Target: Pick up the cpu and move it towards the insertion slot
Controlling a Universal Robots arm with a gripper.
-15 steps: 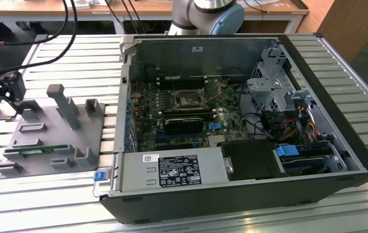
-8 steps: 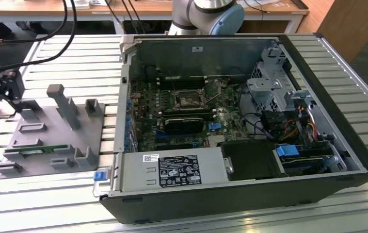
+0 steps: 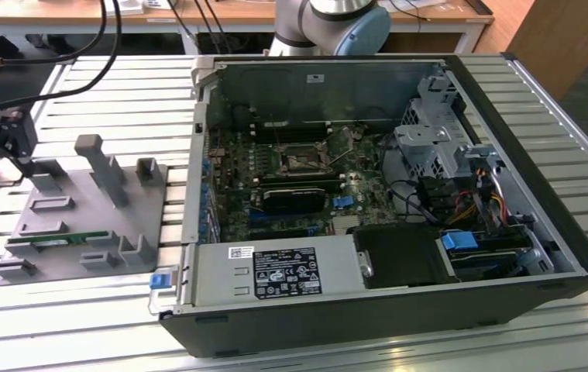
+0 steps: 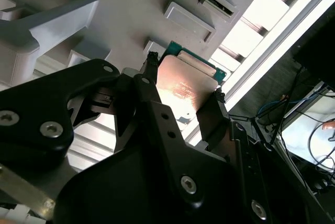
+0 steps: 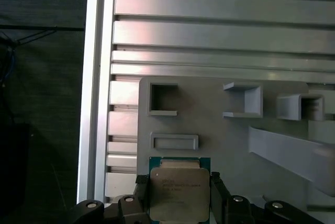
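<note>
Cpu [image 5: 179, 195] sits pinched by two opposite edges in the claw [image 5: 178, 182], its silvery top showing in both wrist views, over the edge of the grey holder plate [image 5: 209, 124] on the slatted worktop [image 3: 118, 85]. Well apart, the insertion slot [image 3: 302, 159] lies inside the open computer case [image 3: 376, 325].

In the exterior view: big black computer case [image 3: 376, 322], lid off, lying on a silver slatted table [image 3: 118, 93]. Inside it, green board [image 3: 234, 205] in the middle, silver power box [image 3: 273, 273] with a sticker at 7 o'clock, coloured wires [image 3: 469, 203] at 3 o'clock. Little blue tab [image 3: 160, 280] on the case edge at 8 o'clock. Grey holder plate [image 3: 67, 221] just beside the case at 9 o'clock, with upright posts and a thin green memory stick [image 3: 56, 241] lying in a groove. Wooden desk [image 3: 221, 12] at 12 o'clock, behind the table.
</note>
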